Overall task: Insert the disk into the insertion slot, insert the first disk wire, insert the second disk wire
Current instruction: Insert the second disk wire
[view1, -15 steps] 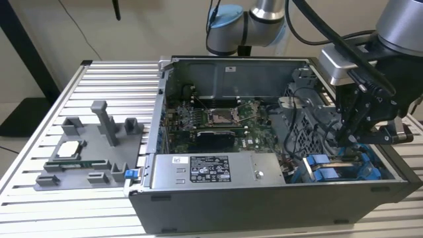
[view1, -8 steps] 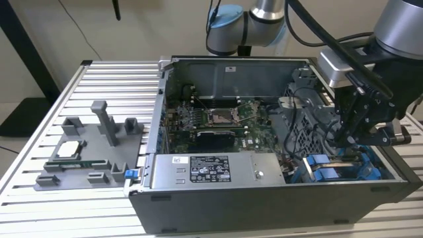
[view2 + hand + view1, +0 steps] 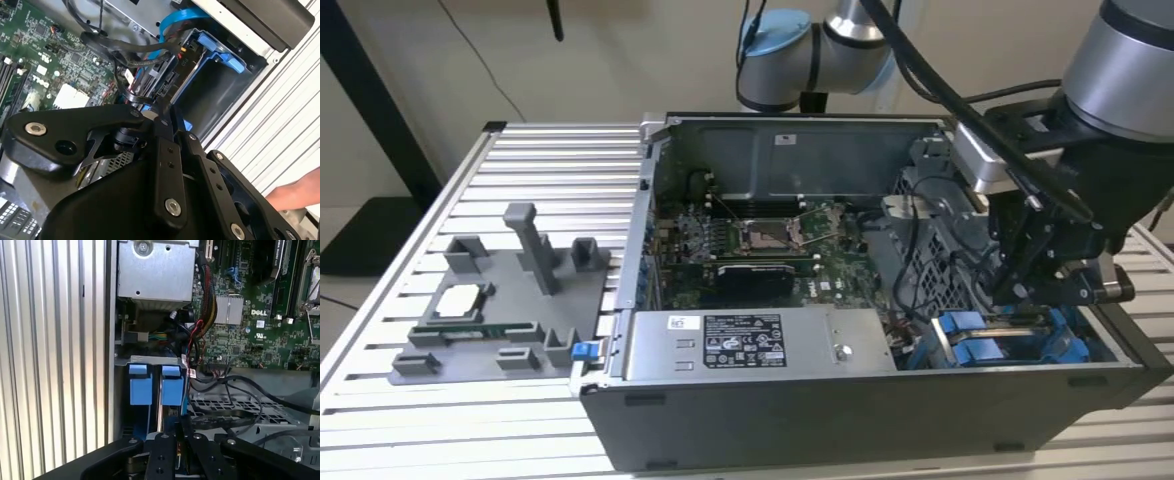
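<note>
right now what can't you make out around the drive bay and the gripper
- Gripper fingertips: in both wrist views the black finger links cover them, so open or shut is unclear.
- Disk: blue carrier tabs show in the first wrist view; its label and connectors are hidden in the insertion slot.
- Person's hand: cut off by the second wrist view's edge.

computer case (image 3: pixel 854 420): 1 | power supply box (image 3: pixel 754 343): 1 | motherboard (image 3: pixel 761 240): 1 | blue carrier tabs (image 3: pixel 140 385): 2 | grey fixture tray (image 3: pixel 467 345): 1 | bench (image 3: pixel 534 150): 1
</note>
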Controlling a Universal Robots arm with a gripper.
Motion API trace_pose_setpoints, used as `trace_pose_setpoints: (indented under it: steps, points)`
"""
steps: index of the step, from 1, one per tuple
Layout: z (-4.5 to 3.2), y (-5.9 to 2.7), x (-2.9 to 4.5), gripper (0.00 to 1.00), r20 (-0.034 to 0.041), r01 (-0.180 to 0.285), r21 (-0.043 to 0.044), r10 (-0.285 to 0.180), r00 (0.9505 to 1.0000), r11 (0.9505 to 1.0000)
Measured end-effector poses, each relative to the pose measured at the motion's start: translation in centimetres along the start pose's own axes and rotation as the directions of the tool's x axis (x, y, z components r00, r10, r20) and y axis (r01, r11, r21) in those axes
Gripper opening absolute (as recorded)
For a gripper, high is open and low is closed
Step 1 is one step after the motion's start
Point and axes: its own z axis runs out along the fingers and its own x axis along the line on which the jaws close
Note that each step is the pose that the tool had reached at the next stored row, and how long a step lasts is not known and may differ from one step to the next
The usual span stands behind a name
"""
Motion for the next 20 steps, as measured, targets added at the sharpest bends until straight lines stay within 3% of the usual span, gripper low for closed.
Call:
trace_pose_setpoints:
  steps: [1,5,6,7,11,13,20]
  points:
    - [0.06,0.01,0.01,0.00,0.0056,-0.001,0.0002,0.001,1.0000,1.0000]
    - [0.24,0.02,0.02,0.00,0.0536,-0.010,0.0017,0.010,0.9985,1.0000]
    - [0.32,0.03,0.02,0.00,0.0633,-0.012,0.0020,0.011,0.9979,0.9999]
    - [0.44,0.05,0.03,0.00,0.0684,-0.012,0.0021,0.012,0.9976,0.9999]
    - [0.97,-0.10,0.07,0.00,0.0835,-0.017,0.0025,0.017,0.9964,0.9998]
    - [1.22,-0.32,0.09,0.00,0.0872,-0.021,0.0028,0.021,0.9960,0.9998]
    - [1.38,-1.03,0.21,0.00,0.0845,-0.024,-0.0017,0.024,0.9961,0.9997]
